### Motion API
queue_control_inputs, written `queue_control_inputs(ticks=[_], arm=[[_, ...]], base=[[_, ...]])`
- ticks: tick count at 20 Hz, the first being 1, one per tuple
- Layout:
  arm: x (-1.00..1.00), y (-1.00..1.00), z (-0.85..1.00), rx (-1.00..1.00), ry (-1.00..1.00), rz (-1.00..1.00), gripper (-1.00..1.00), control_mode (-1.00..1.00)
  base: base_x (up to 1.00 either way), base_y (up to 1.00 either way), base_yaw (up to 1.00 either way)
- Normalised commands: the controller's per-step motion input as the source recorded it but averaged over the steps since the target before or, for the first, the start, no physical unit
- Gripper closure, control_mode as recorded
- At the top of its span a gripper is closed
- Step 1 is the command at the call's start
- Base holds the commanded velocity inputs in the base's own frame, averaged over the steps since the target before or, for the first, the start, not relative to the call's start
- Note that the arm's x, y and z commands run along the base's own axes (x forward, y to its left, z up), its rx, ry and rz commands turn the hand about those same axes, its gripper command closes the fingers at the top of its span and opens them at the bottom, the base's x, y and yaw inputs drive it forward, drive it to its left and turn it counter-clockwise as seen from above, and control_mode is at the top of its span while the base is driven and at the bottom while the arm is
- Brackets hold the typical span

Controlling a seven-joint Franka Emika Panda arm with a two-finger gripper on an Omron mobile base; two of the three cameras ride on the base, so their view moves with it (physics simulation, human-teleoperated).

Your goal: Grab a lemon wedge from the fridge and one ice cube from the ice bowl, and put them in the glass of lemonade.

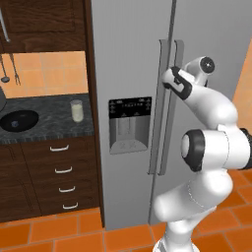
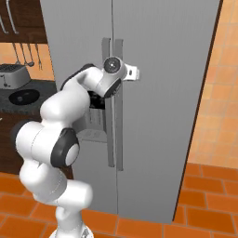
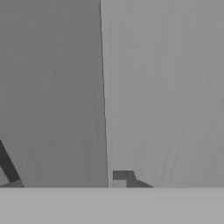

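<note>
Fridge [image 1: 133,59] doors closed, filling the middle | gripper [image 2: 135,73] at the right door's bar handle [image 2: 119,107], jaws' state impossible to tell | glass of lemonade [image 1: 77,110] and ice bowl [image 1: 18,120] on dark counter [image 1: 49,129] to the left

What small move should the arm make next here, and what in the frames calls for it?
Probably pull back so the right-hand door swings open. The fridge is shut, both doors flush along the seam, and the pincer sits at the right door's handle, apparently closed around the bar. The glass of lemonade and ice bowl wait on the counter; no lemon wedge is visible yet.
</note>
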Motion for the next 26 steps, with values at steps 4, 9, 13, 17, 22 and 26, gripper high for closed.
queue_control_inputs(ticks=[4, 9, 13, 17, 22, 26], arm=[[-0.76, -0.77, 0.39, 0.05, 0.00, 0.00, 1.00, -1.00], [-0.74, -0.90, 0.37, 0.08, 0.00, 0.00, 1.00, -1.00], [-0.82, -0.98, 0.48, 0.10, 0.00, 0.00, 1.00, -1.00], [-0.81, -1.00, 0.48, 0.12, 0.00, 0.00, 1.00, -1.00], [-0.80, -1.00, 0.37, 0.13, 0.00, 0.00, 1.00, -1.00], [-0.70, -1.00, 0.47, 0.12, 0.01, 0.00, 1.00, -1.00]], base=[[0.00, 0.00, 0.00], [0.00, 0.00, 0.00], [0.00, 0.00, 0.00], [0.00, 0.00, 0.00], [0.00, 0.00, 0.00], [0.00, 0.00, 0.00]])
